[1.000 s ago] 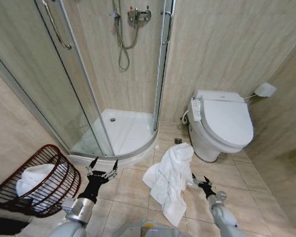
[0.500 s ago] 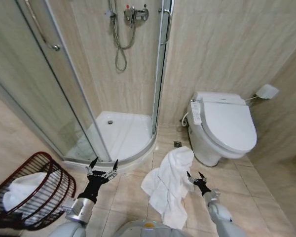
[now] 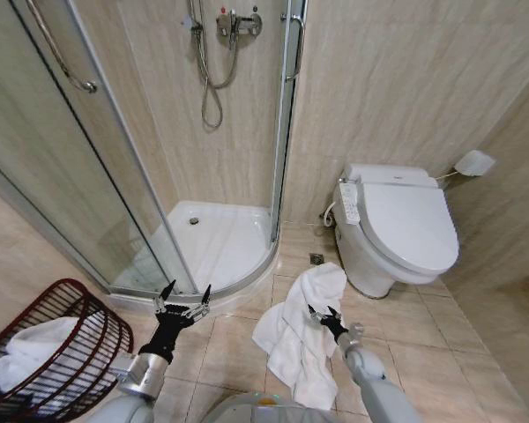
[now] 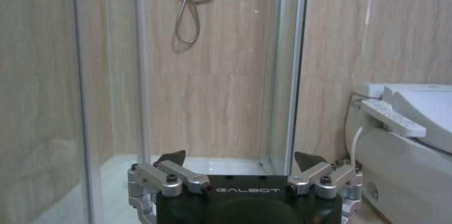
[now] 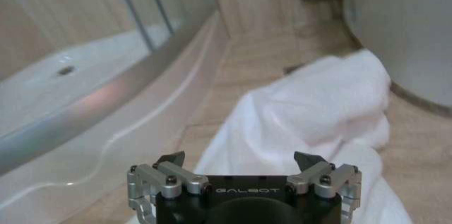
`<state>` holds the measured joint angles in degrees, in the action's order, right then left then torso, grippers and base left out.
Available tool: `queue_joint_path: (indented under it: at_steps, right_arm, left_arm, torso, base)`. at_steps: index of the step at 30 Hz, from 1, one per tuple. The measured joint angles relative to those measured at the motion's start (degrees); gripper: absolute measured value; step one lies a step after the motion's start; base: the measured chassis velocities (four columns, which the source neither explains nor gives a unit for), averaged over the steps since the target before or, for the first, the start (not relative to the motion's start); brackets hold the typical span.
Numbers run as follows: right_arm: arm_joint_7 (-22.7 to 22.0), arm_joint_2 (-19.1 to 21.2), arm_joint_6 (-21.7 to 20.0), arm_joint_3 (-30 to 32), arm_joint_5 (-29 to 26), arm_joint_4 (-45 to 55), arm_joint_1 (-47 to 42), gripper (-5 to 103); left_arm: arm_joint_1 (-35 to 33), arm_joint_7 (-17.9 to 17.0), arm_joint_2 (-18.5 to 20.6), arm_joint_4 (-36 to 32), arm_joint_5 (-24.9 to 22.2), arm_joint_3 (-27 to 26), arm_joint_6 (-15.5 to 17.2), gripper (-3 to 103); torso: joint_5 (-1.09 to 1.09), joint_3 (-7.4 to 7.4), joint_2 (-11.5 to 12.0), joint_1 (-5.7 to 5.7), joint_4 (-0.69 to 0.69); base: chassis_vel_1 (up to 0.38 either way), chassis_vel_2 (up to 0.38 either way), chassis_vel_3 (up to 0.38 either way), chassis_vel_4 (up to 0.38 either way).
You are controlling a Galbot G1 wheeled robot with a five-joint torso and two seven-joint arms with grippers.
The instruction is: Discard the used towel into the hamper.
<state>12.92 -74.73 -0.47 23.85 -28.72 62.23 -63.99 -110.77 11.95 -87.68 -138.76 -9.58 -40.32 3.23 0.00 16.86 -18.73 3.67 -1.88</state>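
A white used towel [image 3: 301, 330] lies crumpled on the tiled floor between the shower and the toilet; the right wrist view shows the towel [image 5: 318, 118] close ahead. My right gripper [image 3: 323, 312] hovers over its middle, open with nothing held, fingertips [image 5: 169, 158] spread. My left gripper [image 3: 183, 294] is raised near the shower tray's curved edge, also open and empty; in the left wrist view that gripper [image 4: 240, 156] faces the shower. The hamper [image 3: 101, 348], a dark red-brown wire basket, stands at the lower left with a white towel [image 3: 26, 351] inside.
A white toilet [image 3: 397, 225] stands at the right, close to the towel. The glass shower enclosure [image 3: 216, 238] with its raised white tray fills the centre-left. Tiled walls close in behind; open floor lies between the hamper and the towel.
The camera view has shifted, so the hamper sits lower and farther left. My right gripper has moved left from beside the towel to over its middle. The left gripper holds its pose.
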Motion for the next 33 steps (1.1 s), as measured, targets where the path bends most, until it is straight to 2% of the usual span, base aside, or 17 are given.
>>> queue_joint_path:
  at_steps: [7,11,20,27,33]
  right_arm:
    - [-1.91,-3.29,-3.8,-0.02,-3.35,-9.04,5.35,100]
    - [-2.86,-4.97,-4.57,-0.15,-3.48,-13.85,7.94,100]
    - [-3.87,-5.0,-5.35,0.15,-1.68,-18.93,9.96,101]
    - [-4.28,-4.15,-5.31,0.88,-1.53,-18.54,9.03,78]
    - [-3.99,-3.61,-4.76,1.59,-1.55,-18.26,8.26,66]
  left_arm:
    - [0.0,0.0,0.0,0.0,0.0,0.0,0.0,100]
    - [0.0,0.0,0.0,0.0,0.0,0.0,0.0,100]
    - [0.0,0.0,0.0,0.0,0.0,0.0,0.0,100]
    - [0.0,0.0,0.0,0.0,0.0,0.0,0.0,100]
    - [0.01,0.0,0.0,0.0,0.0,0.0,0.0,100]
  torso:
    - [-0.01,0.01,0.0,0.01,0.0]
    - [-0.01,0.0,0.0,0.01,-0.01]
    - [0.0,0.01,0.01,0.01,0.0]
    - [0.0,0.0,0.0,0.01,0.0]
    - [0.0,0.0,0.01,0.01,0.0]
  base:
    - [0.0,0.0,0.0,0.0]
    - [0.0,0.0,0.0,0.0]
    - [0.0,0.0,0.0,0.0]
    - [0.0,0.0,0.0,0.0]
    - [0.0,0.0,0.0,0.0]
